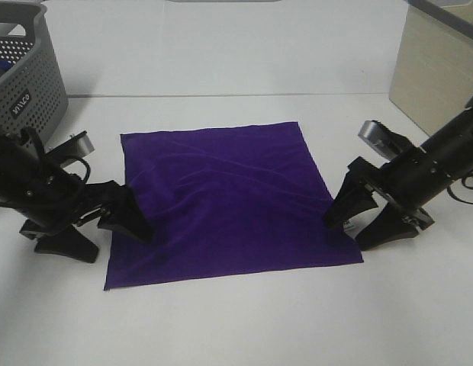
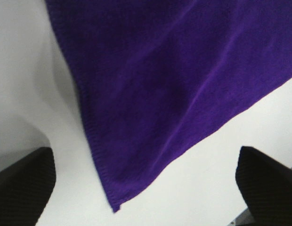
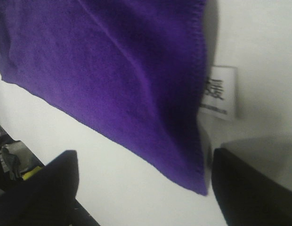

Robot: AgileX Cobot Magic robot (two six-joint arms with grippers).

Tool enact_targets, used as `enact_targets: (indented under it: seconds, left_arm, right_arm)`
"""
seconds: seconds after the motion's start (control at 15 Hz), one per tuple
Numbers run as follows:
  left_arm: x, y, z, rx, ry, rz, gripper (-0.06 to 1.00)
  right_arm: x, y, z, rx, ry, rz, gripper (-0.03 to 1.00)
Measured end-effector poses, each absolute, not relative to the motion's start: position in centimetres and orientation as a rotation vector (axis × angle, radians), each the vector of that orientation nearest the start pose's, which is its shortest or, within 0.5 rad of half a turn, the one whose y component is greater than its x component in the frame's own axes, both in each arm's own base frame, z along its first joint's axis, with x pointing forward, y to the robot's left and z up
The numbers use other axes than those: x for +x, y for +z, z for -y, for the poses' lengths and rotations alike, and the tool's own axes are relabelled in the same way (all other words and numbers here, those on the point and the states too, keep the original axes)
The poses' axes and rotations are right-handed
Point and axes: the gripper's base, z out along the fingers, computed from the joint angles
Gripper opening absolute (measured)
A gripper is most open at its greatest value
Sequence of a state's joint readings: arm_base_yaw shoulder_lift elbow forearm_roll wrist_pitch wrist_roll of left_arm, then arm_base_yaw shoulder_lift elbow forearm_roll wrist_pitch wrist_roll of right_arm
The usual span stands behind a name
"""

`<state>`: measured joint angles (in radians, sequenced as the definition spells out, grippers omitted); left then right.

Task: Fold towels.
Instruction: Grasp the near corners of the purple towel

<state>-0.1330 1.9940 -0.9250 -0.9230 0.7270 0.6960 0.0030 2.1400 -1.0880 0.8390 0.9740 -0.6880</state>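
Exterior high view is showing the deep purple square cloth towel (image 1: 229, 206) lying flat and unfolded on the white table (image 1: 236, 328), lightly wrinkled, well apart from the grey perforated plastic basket (image 1: 30, 76). Left gripper (image 1: 118, 244) and right gripper (image 1: 345, 232) are sitting low at opposite side edges near the front corners, jaws spread on both, pinching nothing. No fold is showing yet; by my judgement, the grasp and every fold are waiting to be done.

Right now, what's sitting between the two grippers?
The purple towel, spread open on the table, fills the stretch between the left gripper and the right gripper. The high camera shows it.
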Motion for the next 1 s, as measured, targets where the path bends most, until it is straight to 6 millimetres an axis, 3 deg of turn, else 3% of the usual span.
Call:
enact_targets:
  seconds: [0.2,0.33,0.47,0.67,0.73,0.8,1.0]
  left_arm:
    - [32.0,8.4,12.9,0.198,-1.029,-3.067,0.90]
    - [32.2,8.2,15.2,0.237,-1.022,-3.122,0.80]
    - [32.4,8.1,16.2,0.255,-0.979,-3.146,0.65]
    - [33.3,7.6,16.4,0.325,-0.897,-3.156,0.12]
    - [33.5,7.6,16.5,0.343,-0.888,-3.152,0.03]
    - [33.9,7.8,16.5,0.381,-0.869,-3.144,0.01]
    - [33.9,8.2,16.4,0.477,-0.845,-3.165,0.01]
  right_arm:
    - [33.4,7.3,-9.2,-0.270,0.985,-3.138,0.67]
    - [33.5,7.4,-11.0,-0.381,0.932,-3.156,0.60]
    - [33.6,7.3,-11.6,-0.450,0.891,-3.162,0.49]
    - [33.7,7.0,-11.4,-0.484,0.838,-3.159,0.18]
    - [33.7,6.9,-11.4,-0.486,0.832,-3.162,0.09]
    - [33.8,6.9,-11.4,-0.485,0.839,-3.162,0.03]
    - [33.8,7.9,-11.4,-0.461,0.824,-3.139,0.03]
